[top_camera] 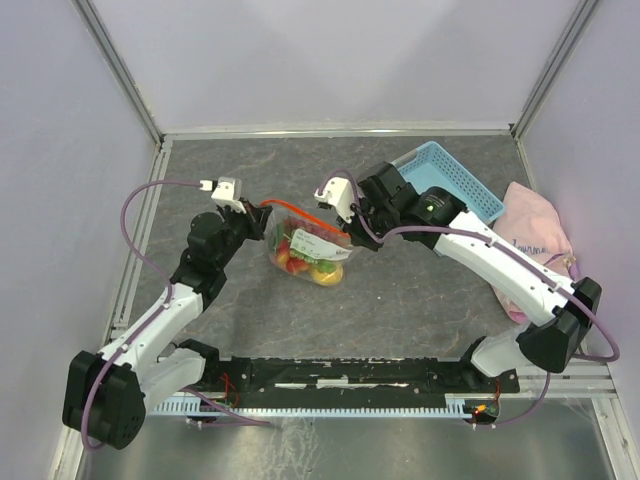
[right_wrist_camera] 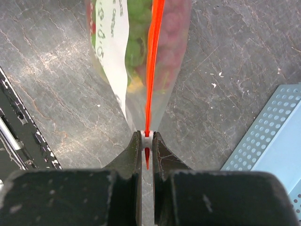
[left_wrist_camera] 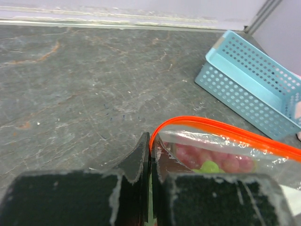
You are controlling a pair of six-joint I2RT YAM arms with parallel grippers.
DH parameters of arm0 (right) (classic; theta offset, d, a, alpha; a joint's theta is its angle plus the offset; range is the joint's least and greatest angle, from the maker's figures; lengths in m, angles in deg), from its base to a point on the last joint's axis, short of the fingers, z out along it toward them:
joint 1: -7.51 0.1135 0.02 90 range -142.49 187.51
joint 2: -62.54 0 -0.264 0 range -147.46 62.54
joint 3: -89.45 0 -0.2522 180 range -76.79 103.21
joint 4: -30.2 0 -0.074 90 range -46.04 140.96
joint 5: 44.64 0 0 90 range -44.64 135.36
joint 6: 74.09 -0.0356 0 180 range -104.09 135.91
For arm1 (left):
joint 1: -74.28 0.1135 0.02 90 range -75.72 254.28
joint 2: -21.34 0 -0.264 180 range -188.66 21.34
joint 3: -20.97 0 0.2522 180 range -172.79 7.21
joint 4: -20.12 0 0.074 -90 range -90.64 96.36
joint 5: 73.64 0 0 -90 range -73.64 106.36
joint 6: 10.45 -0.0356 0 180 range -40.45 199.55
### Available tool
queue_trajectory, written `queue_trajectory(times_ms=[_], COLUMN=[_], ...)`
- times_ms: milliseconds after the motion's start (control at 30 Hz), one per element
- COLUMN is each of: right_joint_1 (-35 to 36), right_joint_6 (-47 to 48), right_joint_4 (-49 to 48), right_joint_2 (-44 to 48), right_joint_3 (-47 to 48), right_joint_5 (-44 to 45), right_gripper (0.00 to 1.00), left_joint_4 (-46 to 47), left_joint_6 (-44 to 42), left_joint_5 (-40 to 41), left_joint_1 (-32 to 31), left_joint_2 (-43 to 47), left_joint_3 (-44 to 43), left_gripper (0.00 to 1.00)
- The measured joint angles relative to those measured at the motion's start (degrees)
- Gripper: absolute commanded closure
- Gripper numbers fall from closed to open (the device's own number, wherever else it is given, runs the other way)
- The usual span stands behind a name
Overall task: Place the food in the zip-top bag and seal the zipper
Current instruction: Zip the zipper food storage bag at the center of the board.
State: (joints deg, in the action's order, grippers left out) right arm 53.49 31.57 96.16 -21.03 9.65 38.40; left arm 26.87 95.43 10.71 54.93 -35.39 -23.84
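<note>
From above, the zip-top bag point(top_camera: 308, 248) hangs above the gray table point(top_camera: 420, 300), in the middle between the two arms. The food point(top_camera: 305, 255) is inside it, and red, yellow and green bits show through the plastic. The left gripper point(top_camera: 263, 210) is at one end of the zipper point(top_camera: 300, 218) and the right gripper point(top_camera: 347, 236) is at the other end. From up there I cannot tell how the fingers are set.

The wrist cameras show that. The left gripper point(left_wrist_camera: 150, 148) is squeezed tight on the end of the zipper point(left_wrist_camera: 211, 127), where the orange-red strip curves round. Pink grapes point(left_wrist_camera: 207, 157) and a green piece point(left_wrist_camera: 210, 166) sit just behind the plastic. The right gripper point(right_wrist_camera: 147, 141) pinches the small white slider point(right_wrist_camera: 147, 140). The zipper point(right_wrist_camera: 153, 70) runs straight away from it like one thin line, next to a white label point(right_wrist_camera: 113, 47) on the bag.

A light blue basket point(top_camera: 452, 178) stands behind the right arm. A pink cloth point(top_camera: 535, 225) lies beside it, and the arm hides part of it.
</note>
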Motion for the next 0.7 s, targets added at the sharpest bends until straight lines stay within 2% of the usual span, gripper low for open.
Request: queue_trajectory(times_ms=[333, 700], right_joint_1=[0.0, 0.2], right_joint_6=[-4.4, -14.0], right_joint_4=[-3.5, -12.9], right_joint_2=[4.1, 5.7], right_joint_3=[-3.4, -11.1], right_joint_5=[-0.1, -12.5], right_gripper=[0.98, 0.98], left_joint_4=[-8.7, -20.9], left_joint_6=[1.0, 0.9], left_joint_5=[7.7, 11.5], left_joint_1=[-0.5, -0.5], left_joint_2=[0.0, 0.2], left_joint_3=[-5.7, -12.3], left_gripper=[0.97, 0.96])
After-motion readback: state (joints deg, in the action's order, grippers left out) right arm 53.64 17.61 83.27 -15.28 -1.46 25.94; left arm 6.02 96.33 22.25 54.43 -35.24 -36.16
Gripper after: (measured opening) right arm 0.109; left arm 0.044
